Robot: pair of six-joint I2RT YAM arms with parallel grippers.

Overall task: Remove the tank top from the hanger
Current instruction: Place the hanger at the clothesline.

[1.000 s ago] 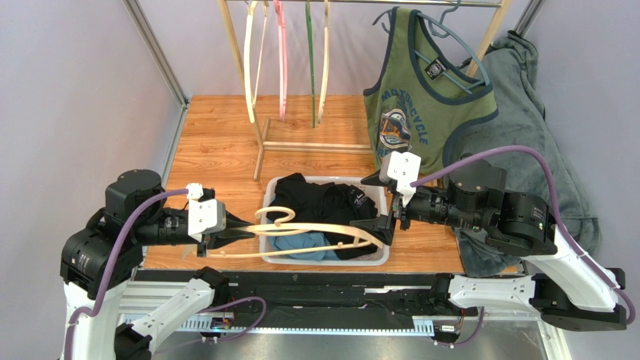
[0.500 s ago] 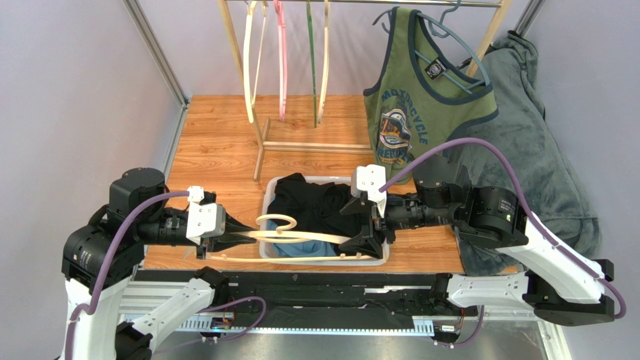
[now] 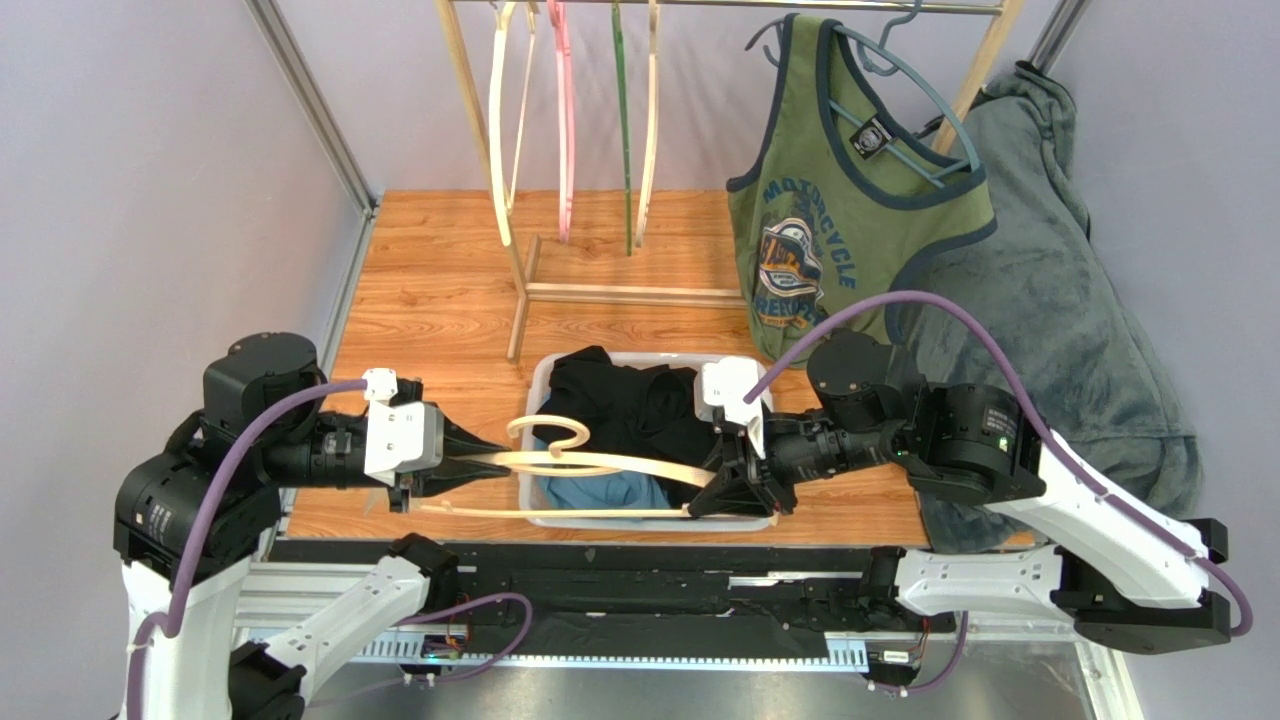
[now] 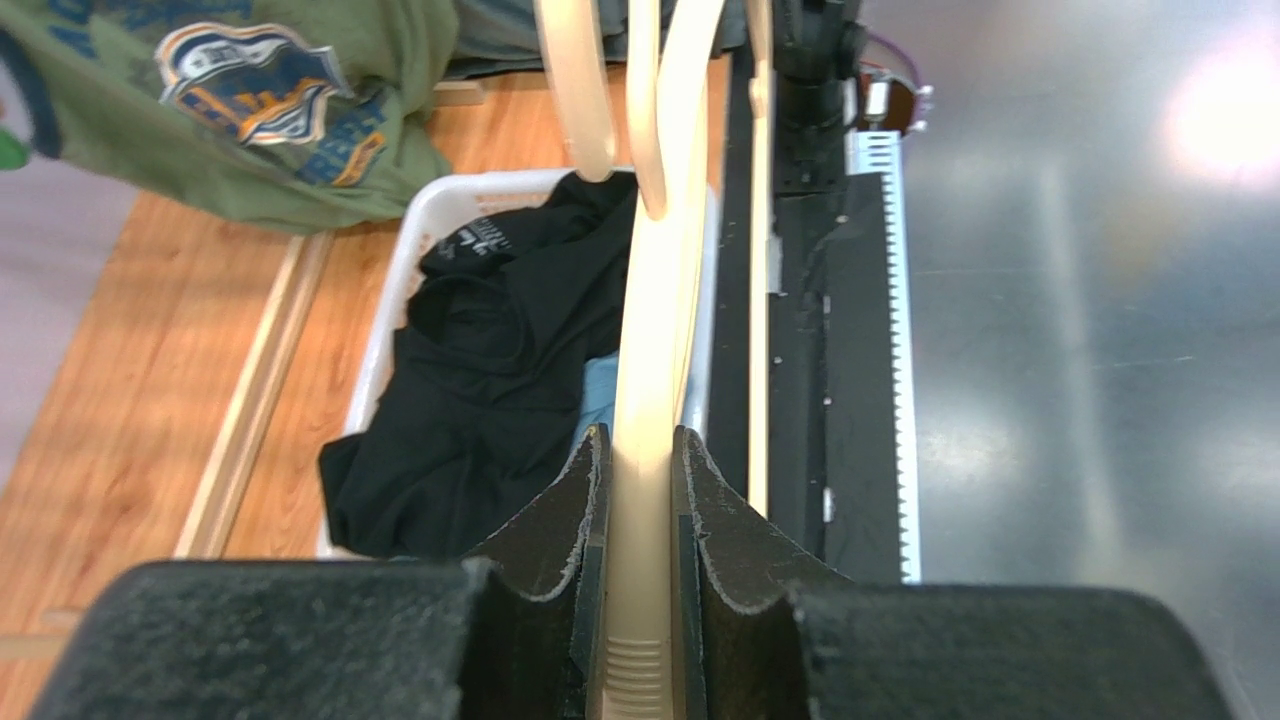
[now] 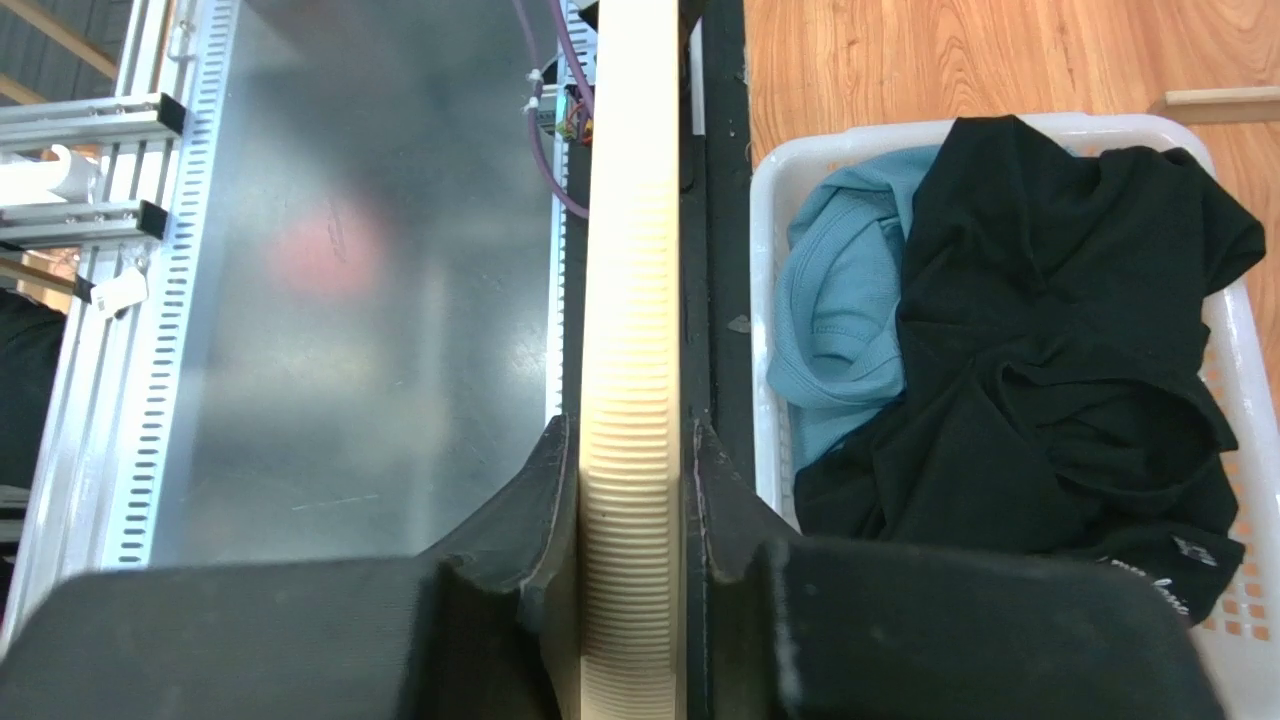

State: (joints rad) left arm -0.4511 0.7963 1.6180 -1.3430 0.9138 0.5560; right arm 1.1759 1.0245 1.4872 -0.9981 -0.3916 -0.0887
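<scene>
A bare cream hanger of smooth moulded plastic, with a curled hook and thin curved arms, is held level over the near half of the white basket. The left hand is nearly closed, its black rubbery pads pinching one tip of the hanger just outside the basket's left wall. The right hand is pinched just as narrow on the other arm, above the basket's near right corner; the right wrist view shows that stretch finely ribbed between the fingers.

The basket is a rectangular tub of perforated plastic. A black garment of soft knit with a small white print lies crumpled inside it over a pale blue ribbed one; its cut cannot be made out.

Beyond the basket's far right corner, an olive tank top with navy binding and a printed crest hangs on a slim grey-blue hanger. The basket sits on a wood-grain surface.
</scene>
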